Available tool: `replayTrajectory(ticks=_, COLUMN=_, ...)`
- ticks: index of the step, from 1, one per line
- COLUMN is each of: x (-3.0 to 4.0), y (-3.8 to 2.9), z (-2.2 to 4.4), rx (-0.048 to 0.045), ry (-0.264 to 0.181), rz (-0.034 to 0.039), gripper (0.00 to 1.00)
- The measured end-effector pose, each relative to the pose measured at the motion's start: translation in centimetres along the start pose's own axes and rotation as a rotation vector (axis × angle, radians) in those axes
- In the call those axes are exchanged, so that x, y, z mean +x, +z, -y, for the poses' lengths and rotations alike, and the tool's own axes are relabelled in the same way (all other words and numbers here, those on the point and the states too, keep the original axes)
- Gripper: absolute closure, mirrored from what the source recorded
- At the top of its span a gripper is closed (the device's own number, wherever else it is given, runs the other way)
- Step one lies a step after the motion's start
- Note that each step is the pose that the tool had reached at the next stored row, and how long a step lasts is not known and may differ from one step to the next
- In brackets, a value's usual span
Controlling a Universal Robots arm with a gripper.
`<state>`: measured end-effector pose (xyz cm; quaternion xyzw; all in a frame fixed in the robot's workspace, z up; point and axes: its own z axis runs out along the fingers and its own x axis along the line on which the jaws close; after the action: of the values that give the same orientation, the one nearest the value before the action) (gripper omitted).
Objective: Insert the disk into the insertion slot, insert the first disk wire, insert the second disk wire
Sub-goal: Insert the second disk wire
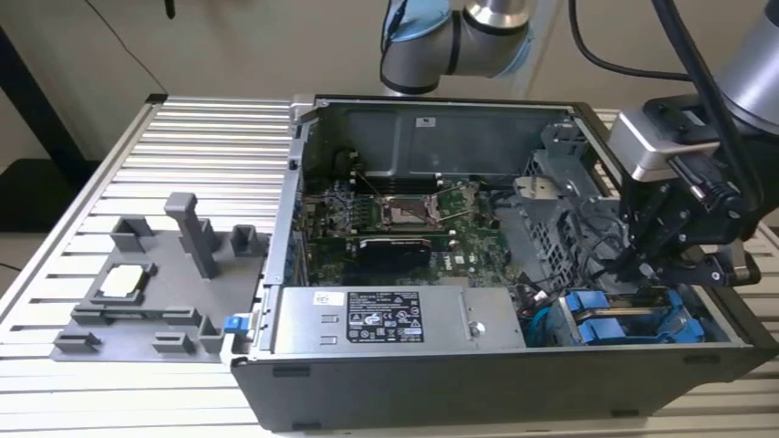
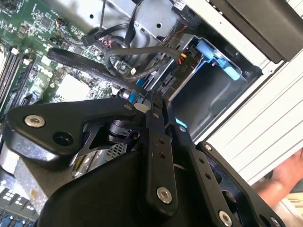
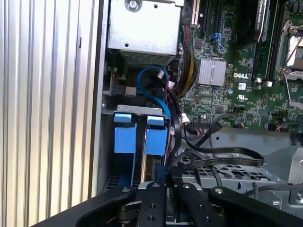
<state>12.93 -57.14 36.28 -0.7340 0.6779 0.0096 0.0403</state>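
Note:
The open computer case [image 1: 365, 383] lies on the slatted table. At its near corner on the exterior view's right is the insertion slot [image 1: 700, 315], a grey metal drive cage. Blue-handled disk carriers [image 1: 603, 315] sit inside it, and both wrist views show them too [image 3: 125, 139] [image 2: 215, 59]. My gripper [image 1: 651, 269] hangs just above the cage. Its fingers [image 3: 158, 198] are pressed close together on the end of a black disk wire [image 3: 222, 153]. The wire loops away towards the motherboard. The second wrist view shows the same wire [image 2: 80, 61] curving off the fingertips [image 2: 156, 113].
A grey plastic fixture tray [image 1: 146, 301] with upright posts stands on the table at the exterior view's left. The power supply [image 1: 389, 319], motherboard [image 1: 389, 214] and loose cable bundles [image 3: 182, 80] crowd the case. A person's hand [image 2: 286, 172] shows beside the case.

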Motion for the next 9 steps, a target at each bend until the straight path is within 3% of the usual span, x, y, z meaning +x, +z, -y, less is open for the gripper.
replayTrajectory(ticks=9, x=0.45, y=0.56, z=0.56, rx=0.0011, ry=0.016, rz=-0.0007, gripper=0.84)
